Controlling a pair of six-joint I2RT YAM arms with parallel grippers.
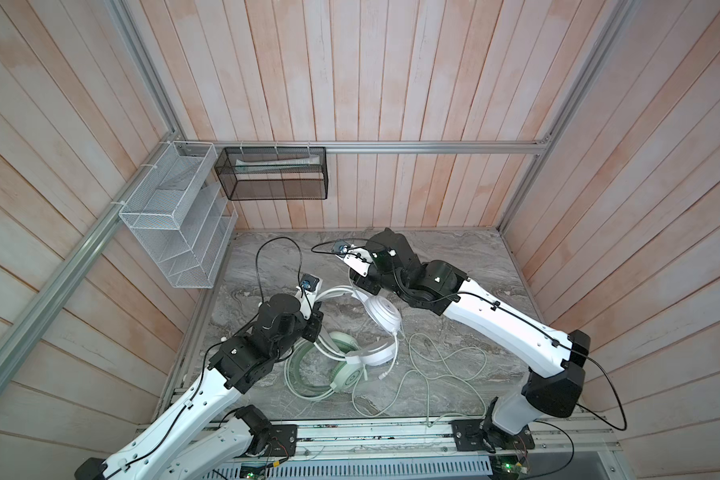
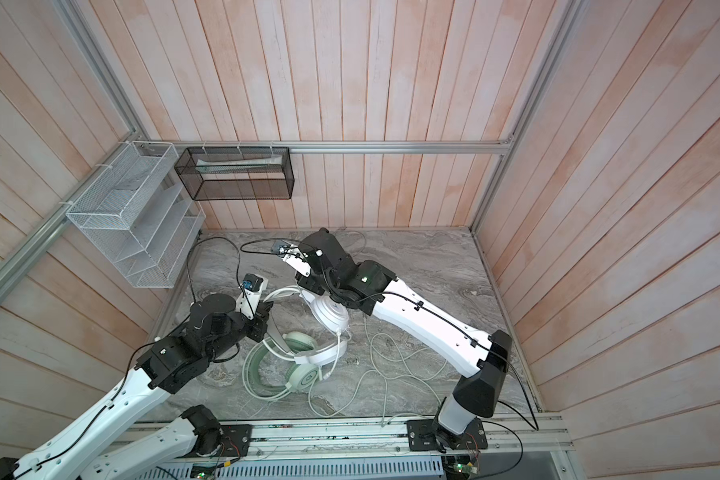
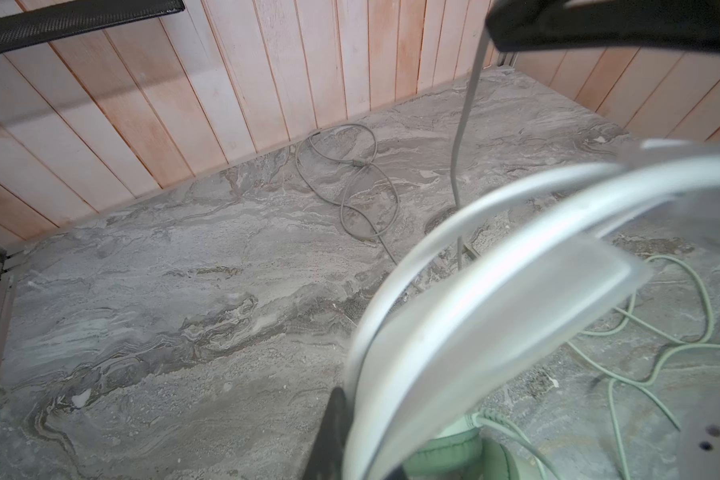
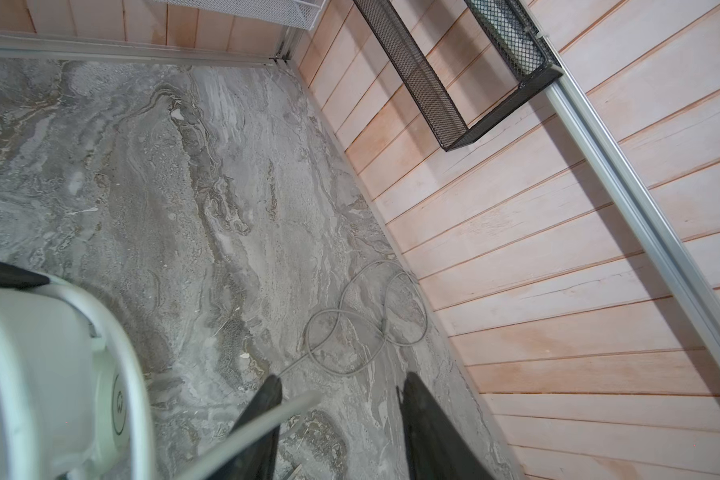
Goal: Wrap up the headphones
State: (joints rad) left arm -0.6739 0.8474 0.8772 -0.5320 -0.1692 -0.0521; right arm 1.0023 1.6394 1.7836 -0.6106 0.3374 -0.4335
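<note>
Risk: white cable (image 4: pixel 267 420) may slip off right gripper (image 4: pixel 341 378), jaws spread | left gripper (image 1: pixel 316 318) jaws pinch white headset (image 1: pixel 385 313) band, mid table (image 1: pixel 487 257), over mint headset (image 1: pixel 350 376) | loose mint cable (image 1: pixel 428 395) near, 2 could tangle

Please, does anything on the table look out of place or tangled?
Yes. The white headset lies partly on the mint green headset. The mint cable sprawls in loose loops across the table, and the pale cable lies in loops by the back wall. Neither is wrapped.
</note>
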